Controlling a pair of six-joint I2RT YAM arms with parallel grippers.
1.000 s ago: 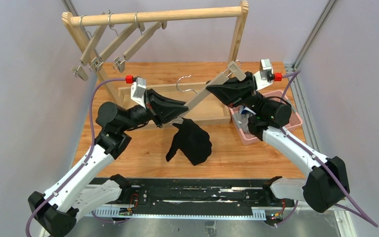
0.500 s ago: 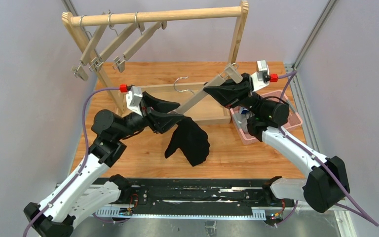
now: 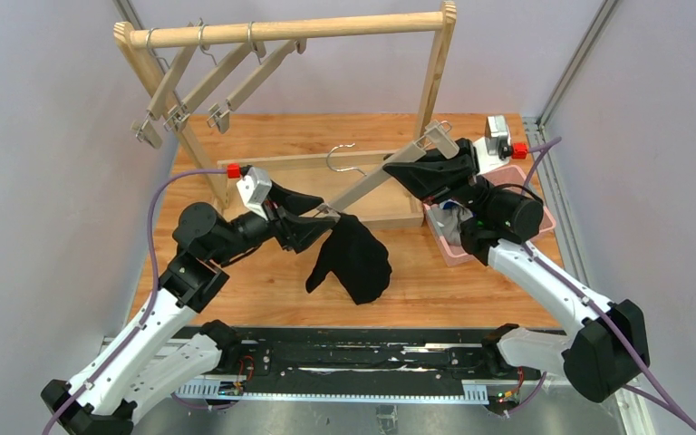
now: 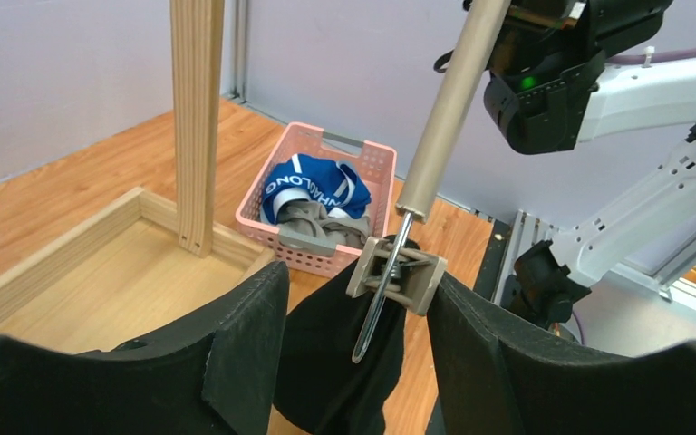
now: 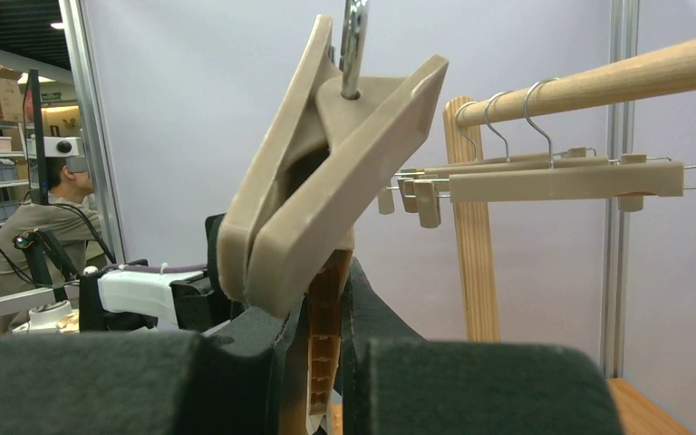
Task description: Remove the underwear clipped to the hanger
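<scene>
Two pieces look done. The blue underwear (image 4: 313, 186) and the grey underwear (image 4: 313, 237) lie in the pink basket (image 4: 362, 147), far out past the left gripper (image 4: 355, 276) and down below the right gripper (image 3: 397, 169).

One piece is left. The black underwear (image 3: 355, 258) is not yet off the hanger (image 3: 372, 181). It hangs from the clip (image 4: 396, 275) at the low end of the hanger and drops down just under the left gripper. Its bottom part seems to rest on the worktop (image 3: 263, 281).

The right gripper is clenched on the plastic bar of the hanger, close below the top clip (image 5: 326, 172), and holds the hanger up on a slant. That top clip has nothing in it.

The left gripper is spread wide. The low clip sits right between its two fingers (image 4: 236, 344). It is not squeezing the clip, as far as I can see.

I think the next job is to pinch that clip so it lets go, then pull the black underwear free and drop it in the basket.

Off past both grippers, three empty hangers (image 3: 236, 63) hang on the rack (image 3: 299, 29).
</scene>
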